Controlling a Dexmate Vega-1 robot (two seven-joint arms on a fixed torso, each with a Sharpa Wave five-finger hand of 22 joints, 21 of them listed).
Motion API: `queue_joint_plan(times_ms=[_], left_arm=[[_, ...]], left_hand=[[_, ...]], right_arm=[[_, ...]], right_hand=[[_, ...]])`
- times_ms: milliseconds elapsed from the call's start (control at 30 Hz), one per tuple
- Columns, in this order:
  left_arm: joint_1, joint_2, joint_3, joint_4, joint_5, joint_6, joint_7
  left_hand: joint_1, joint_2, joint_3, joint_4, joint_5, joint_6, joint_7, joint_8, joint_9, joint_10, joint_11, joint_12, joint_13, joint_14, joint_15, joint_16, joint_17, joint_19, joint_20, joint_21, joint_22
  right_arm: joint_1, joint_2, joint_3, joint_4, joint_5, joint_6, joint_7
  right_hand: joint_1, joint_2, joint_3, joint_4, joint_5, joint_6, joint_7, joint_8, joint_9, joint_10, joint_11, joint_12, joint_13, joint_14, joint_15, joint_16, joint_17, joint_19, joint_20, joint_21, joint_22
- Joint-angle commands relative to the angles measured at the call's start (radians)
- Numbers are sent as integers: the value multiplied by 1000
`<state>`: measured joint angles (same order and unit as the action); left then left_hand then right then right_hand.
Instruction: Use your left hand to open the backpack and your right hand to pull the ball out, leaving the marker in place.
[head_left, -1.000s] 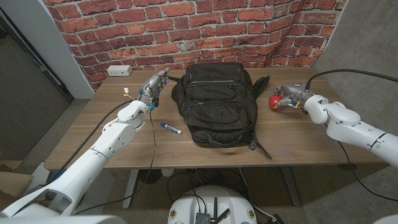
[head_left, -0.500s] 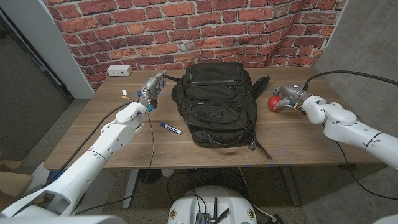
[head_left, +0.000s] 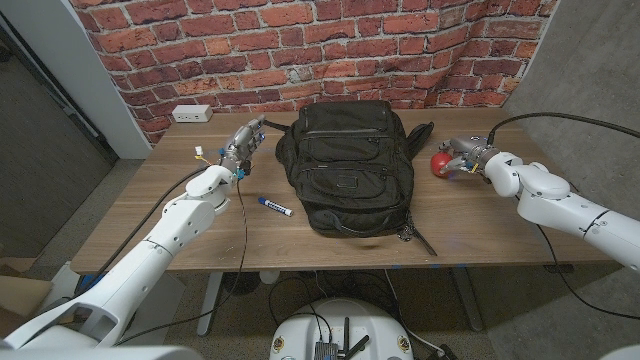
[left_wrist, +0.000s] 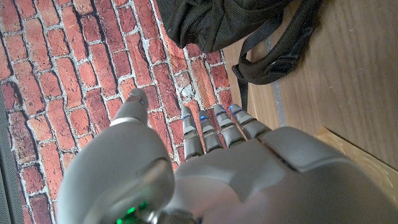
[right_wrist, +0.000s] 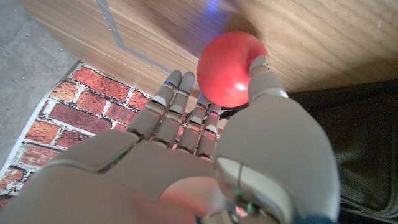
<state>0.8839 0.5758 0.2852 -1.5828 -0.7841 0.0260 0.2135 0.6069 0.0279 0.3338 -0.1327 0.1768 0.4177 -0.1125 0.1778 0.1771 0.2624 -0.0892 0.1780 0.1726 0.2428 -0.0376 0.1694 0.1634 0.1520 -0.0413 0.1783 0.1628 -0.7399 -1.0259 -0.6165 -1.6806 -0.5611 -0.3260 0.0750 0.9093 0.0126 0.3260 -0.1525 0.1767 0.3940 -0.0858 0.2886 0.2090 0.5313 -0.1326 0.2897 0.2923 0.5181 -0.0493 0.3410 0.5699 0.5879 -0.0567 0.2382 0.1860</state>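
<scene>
ball (head_left: 442, 163) sits at 3 o'clock of the backpack (head_left: 347, 165), pinched in right hand (head_left: 466, 158). looks light, smooth, could slip; cup it wider. left hand (head_left: 243, 140) holds nothing, fingers apart.

A long wooden table with a light-brown grain (head_left: 180, 225) stands against a red brick wall with pale mortar (head_left: 200, 45) — the same brickwork shows in both wrist views. A small white rectangular power box (head_left: 190, 113) sits at the table's far left corner, close to the wall. A grey wall is to the right; a dark grey panel (head_left: 45, 160) stands at the left.
</scene>
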Motion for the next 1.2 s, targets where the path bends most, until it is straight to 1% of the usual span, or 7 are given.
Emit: queue_joint_plan(times_ms=[33, 133, 333, 433, 567, 900, 1200], left_arm=[[-33, -13, 11, 50, -6, 9, -17], [-42, -16, 14, 61, -5, 11, -20], [-56, -20, 19, 76, -2, 13, -26], [-60, -22, 21, 81, -1, 13, -27], [-63, -27, 22, 87, -1, 11, -29], [-67, -32, 28, 90, 2, 19, -22], [-61, -32, 29, 77, 3, 25, -9]], left_hand=[[-1, 5, 4, -7, 2, 8, 0, 7, 2, 2, -9, 11, 3, 0, 3, 6, 1, 0, -29, 6, 4], [-1, 6, 4, -7, 2, 9, 0, 7, 2, 2, -8, 11, 3, 0, 3, 6, 1, 0, -29, 6, 4], [-2, 8, 4, -9, 2, 10, -2, 7, 2, 3, -8, 12, 2, 1, 4, 7, 1, 2, -30, 7, 4], [-2, 8, 5, -9, 2, 10, -4, 7, 2, 4, -8, 12, 2, 2, 3, 7, 1, 4, -29, 7, 4], [-2, 10, 5, -10, 2, 10, -4, 7, 2, 4, -7, 12, 2, 2, 3, 7, 1, 5, -28, 8, 4], [-2, 12, 6, -12, 2, 11, -5, 7, 2, 5, -8, 12, 2, 4, 2, 7, 1, 9, -30, 9, 4], [-3, 14, 6, -14, 2, 11, -5, 6, 2, 6, -8, 13, 2, 6, 3, 7, 1, 10, -30, 8, 4]], right_arm=[[8, -2, 1, -8, 17, -7, 16], [11, -4, -1, -11, 16, -9, 22], [14, -9, -2, -15, 19, -6, 35], [18, -13, -3, -12, 25, 5, 44], [24, -19, -3, -12, 30, 17, 61], [35, -31, 4, -4, 59, 54, 99], [48, -44, 11, 7, 98, 101, 146]], right_hand=[[-17, -19, -11, 1, 8, -37, 6, -15, -1, -14, -11, -24, 189, -31, -153, -13, 3, -10, -45, -8, 0], [-21, -21, -15, 2, 9, -51, 10, -21, -2, -32, -3, -36, 187, -50, -148, -18, 6, -16, -38, -11, -1], [-22, -27, -20, -1, 13, -109, 21, -47, -5, -105, 11, -77, 180, -114, -113, -50, -3, -44, -14, -23, -2], [-21, -34, -22, -3, 14, -128, 20, -56, -7, -120, 17, -85, 176, -140, -95, -65, -11, -65, 2, -32, -3], [-25, -45, -26, -4, 16, -161, 20, -71, -9, -171, 30, -105, 168, -178, -63, -91, -26, -86, 18, -39, -6], [-32, -59, -30, -2, 20, -206, 24, -88, -12, -248, 42, -119, 149, -235, -14, -128, -52, -123, 42, -49, -9], [-59, -76, -41, 5, 23, -279, 28, -104, -15, -334, 94, -121, 118, -311, 44, -156, -82, -176, 79, -56, -12]])
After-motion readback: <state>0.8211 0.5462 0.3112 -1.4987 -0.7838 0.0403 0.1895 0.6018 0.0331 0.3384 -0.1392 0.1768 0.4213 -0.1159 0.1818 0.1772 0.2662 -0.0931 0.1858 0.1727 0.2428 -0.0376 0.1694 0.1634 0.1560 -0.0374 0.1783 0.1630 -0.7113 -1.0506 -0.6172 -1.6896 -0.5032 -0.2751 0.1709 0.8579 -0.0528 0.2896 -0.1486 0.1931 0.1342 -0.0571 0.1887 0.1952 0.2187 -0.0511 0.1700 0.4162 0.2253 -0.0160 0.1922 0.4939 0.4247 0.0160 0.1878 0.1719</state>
